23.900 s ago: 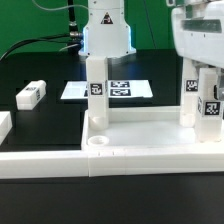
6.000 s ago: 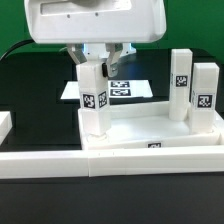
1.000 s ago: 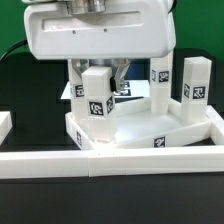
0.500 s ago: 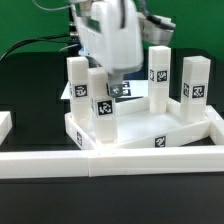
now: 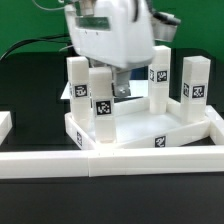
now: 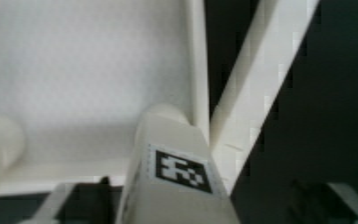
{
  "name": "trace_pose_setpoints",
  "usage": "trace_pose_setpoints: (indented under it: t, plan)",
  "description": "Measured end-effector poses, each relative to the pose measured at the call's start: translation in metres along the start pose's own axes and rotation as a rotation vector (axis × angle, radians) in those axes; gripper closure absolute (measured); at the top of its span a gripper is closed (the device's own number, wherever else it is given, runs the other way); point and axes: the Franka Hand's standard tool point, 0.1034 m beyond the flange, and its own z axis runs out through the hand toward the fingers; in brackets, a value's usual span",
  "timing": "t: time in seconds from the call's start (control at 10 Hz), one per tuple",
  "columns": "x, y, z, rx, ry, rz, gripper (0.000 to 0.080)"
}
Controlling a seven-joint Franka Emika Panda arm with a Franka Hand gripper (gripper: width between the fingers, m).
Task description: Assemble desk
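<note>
Loose part at the exterior view's left edge: a white block (image 5: 4,124) lies alone on the black table (image 5: 35,100), well apart from the desk.
Border wall: a long low white wall (image 5: 60,162) runs across the front, just before the desk.
Desk top: the white tray-like top (image 5: 190,125) lies on the table, turned a little against the wall.
Legs: four white tagged legs stand upright in its corners: back left (image 5: 78,79), front left (image 5: 101,101), back right (image 5: 159,74), far right (image 5: 195,84).
Gripper: the gripper (image 5: 121,84) hangs above the tray, just behind the front left leg; it is opening, not grasping.
Wrist view: one tagged leg (image 6: 186,168) is seen from above, inside the tray.
</note>
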Motion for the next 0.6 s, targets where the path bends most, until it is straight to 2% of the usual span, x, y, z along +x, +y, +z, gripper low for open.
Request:
trace_pose_setpoints:
  t: [0.1, 0.4, 0.5, 0.6]
  plan:
    - [0.0043, 0.0055, -0.0001, -0.001, -0.012, -0.258, 0.0181]
    - [0.0060, 0.0079, 0.0006, -0.001, -0.006, -0.470, 0.0151]
    - [0.0069, 0.0082, 0.0001, -0.008, -0.003, -0.595, 0.0151]
    - [0.0092, 0.0072, -0.0022, -0.029, 0.008, -0.790, 0.0151]
